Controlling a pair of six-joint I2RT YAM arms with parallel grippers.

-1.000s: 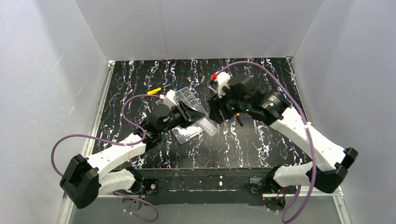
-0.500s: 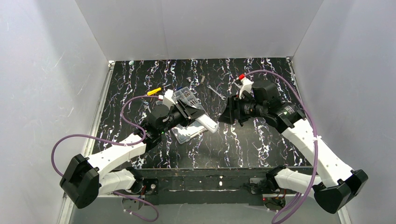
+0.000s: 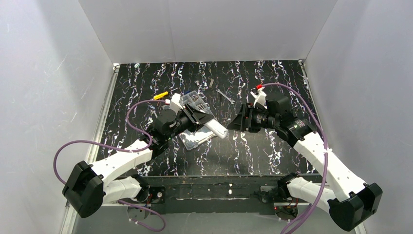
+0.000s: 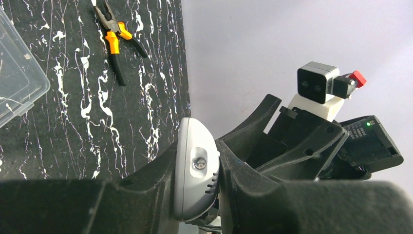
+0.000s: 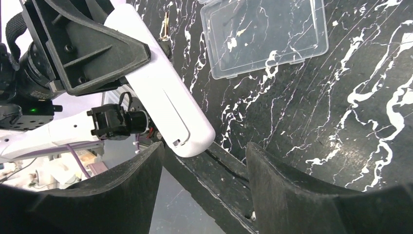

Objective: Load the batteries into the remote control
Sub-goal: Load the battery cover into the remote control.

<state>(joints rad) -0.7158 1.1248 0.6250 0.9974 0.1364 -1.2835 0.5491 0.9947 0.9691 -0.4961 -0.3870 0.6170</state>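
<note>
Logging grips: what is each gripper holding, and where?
The left gripper clamps the remote by its grey window end; the right gripper is open, holding nothing.

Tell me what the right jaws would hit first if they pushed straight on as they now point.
Probably the free end of the remote control, clamped in the left jaws: it sits just ahead of the open right jaws, though depth is unclear.
</note>
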